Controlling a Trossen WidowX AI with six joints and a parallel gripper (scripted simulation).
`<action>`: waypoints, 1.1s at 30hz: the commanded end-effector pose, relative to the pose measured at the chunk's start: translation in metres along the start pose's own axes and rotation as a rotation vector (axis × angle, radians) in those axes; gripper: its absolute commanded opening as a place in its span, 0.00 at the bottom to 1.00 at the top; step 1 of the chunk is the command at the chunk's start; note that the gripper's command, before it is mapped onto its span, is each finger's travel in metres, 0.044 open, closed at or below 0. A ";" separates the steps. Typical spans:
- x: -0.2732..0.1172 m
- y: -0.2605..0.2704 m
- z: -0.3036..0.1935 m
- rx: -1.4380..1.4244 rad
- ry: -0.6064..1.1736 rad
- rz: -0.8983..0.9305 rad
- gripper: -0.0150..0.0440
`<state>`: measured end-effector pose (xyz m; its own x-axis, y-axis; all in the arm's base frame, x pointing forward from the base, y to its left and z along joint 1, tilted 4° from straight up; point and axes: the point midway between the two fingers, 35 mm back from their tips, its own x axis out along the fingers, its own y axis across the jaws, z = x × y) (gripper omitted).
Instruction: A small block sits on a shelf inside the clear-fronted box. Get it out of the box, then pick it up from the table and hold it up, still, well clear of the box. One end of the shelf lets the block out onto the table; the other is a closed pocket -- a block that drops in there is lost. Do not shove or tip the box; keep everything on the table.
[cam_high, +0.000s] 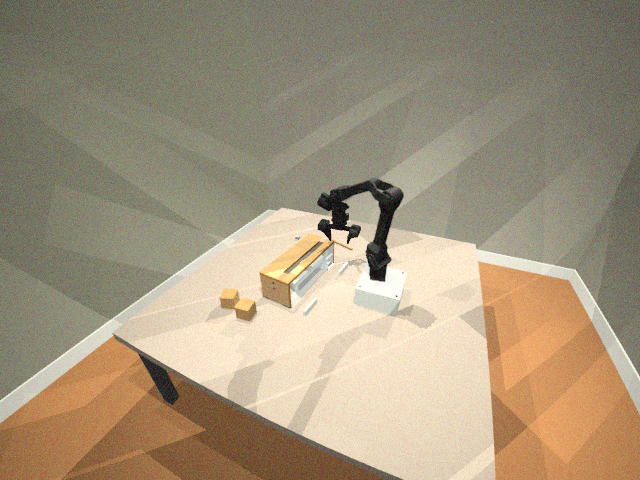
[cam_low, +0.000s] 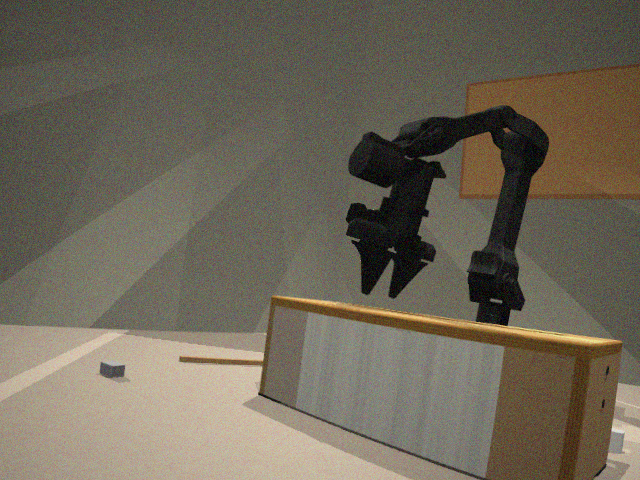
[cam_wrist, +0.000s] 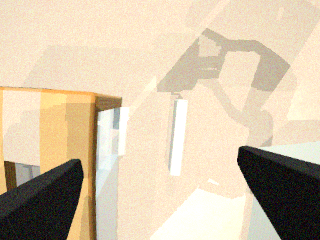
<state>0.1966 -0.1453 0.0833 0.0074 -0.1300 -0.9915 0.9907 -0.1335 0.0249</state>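
Observation:
The wooden box (cam_high: 275, 290) (cam_low: 532, 408) (cam_wrist: 67, 130) stands upright, with a slot in its top and a clear front facing the arm's base. I cannot make out a block on its shelf. A small grey-blue block (cam_high: 297, 238) (cam_low: 112, 369) lies on the table outside, beyond the box's far end; whether it came from the shelf I cannot tell. My gripper (cam_high: 339, 241) (cam_low: 379, 295) (cam_wrist: 162, 162) points down, open and empty, above table height near the far end of the box, towards its clear-front side. In the wrist view the left finger overlaps the box.
A thin wooden stick (cam_high: 342, 244) (cam_low: 222, 360) lies by the box's far end. Two white bars (cam_high: 310, 306) (cam_high: 343, 268) lie in front of the box; one shows in the wrist view (cam_wrist: 178, 137). Two wooden cubes (cam_high: 229, 298) (cam_high: 245, 308) sit off its near end.

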 end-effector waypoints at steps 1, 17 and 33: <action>-0.018 0.044 -0.066 0.098 0.376 0.031 0.93; -0.030 0.059 -0.095 0.146 0.541 0.006 0.93; -0.007 0.060 -0.102 0.146 0.541 0.006 0.93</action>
<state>0.2712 -0.0552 0.0874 0.1250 0.3778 -0.9174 0.9629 -0.2690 0.0204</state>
